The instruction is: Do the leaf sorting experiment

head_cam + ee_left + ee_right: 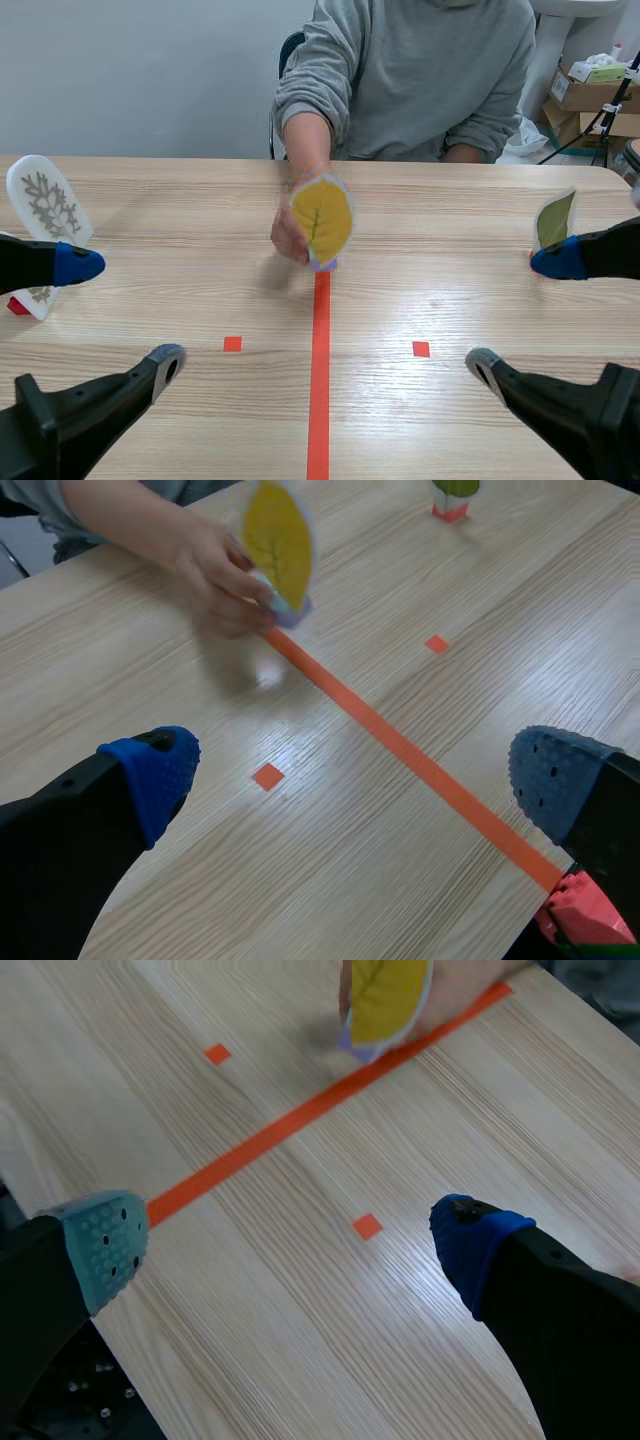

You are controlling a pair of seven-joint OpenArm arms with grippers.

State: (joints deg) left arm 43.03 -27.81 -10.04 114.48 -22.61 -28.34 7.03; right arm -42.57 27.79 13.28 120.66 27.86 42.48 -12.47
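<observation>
While a person's hand [290, 238] holds the yellow laminated leaf card [321, 218] at the far end of the orange-red tape line [320, 400], apparently offering it for sorting, our left gripper [355, 780] and right gripper [290, 1245] hang wide open, empty, short of it.

At twelve o'clock a person in a grey sweatshirt [420, 70] sits behind the pale wooden table [180, 220]. Their hand [290, 238] holds an upright laminated yellow leaf card [322, 220] at the far end of the orange-red tape line [319, 380]. A white card bearing a feathery grey-green leaf [45, 205] stands at nine o'clock, and a green leaf card [555, 220] at three. The left gripper [120, 312] at eight o'clock and the right gripper [520, 312] at four have their fingers spread wide.
</observation>
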